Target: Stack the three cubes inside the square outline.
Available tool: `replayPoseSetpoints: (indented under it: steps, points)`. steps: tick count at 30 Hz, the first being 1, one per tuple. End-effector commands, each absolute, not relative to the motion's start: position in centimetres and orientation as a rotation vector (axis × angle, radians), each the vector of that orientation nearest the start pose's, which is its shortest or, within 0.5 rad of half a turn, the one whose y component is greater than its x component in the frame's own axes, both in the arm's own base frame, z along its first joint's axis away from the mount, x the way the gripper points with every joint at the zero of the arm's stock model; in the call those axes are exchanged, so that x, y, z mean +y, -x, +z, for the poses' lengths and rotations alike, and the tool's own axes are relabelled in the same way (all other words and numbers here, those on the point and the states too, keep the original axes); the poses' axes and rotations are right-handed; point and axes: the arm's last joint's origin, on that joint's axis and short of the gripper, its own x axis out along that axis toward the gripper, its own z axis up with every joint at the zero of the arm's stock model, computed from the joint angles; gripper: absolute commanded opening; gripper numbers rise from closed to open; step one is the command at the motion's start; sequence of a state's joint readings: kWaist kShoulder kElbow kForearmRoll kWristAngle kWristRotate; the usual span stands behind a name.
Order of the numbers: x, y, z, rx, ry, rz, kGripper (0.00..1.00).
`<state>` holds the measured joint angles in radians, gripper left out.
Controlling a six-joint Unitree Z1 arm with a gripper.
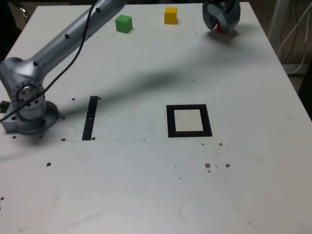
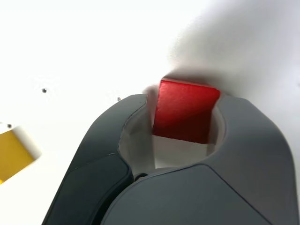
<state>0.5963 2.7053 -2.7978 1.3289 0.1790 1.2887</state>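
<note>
Pincer [image 2: 185,140] of mine sat w/ jaws round the red cube [image 2: 185,110] at the table's [image 1: 146,195] far edge, grip seemingly on; nothing stacked yet, square outline [image 1: 189,121] bare, green cube [image 1: 124,23] & yellow cube [image 1: 170,15] untouched nearby, open room btwn.

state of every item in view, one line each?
red cube: between the jaws of the tool, at the table's far edge.
yellow cube: loose on the table, upright, untouched.
green cube: loose on the table, apart from the others.
square outline: empty, nothing stacked in it.
tool: closed around the red cube.
</note>
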Motion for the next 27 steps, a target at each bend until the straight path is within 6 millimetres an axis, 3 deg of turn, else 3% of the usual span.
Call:
replayPoseSetpoints:
  steps: [1,7,21,27]
  points:
    - [32.9,-46.6,21.9,1.409,-0.8,-0.196,0.34]
    - [33.0,-46.6,21.9,1.393,-0.793,-0.193,0.26]
    - [32.8,-46.5,21.9,1.408,-0.777,-0.19,0.2]
    - [31.4,-46.0,24.4,1.425,-0.761,-0.14,0.19]
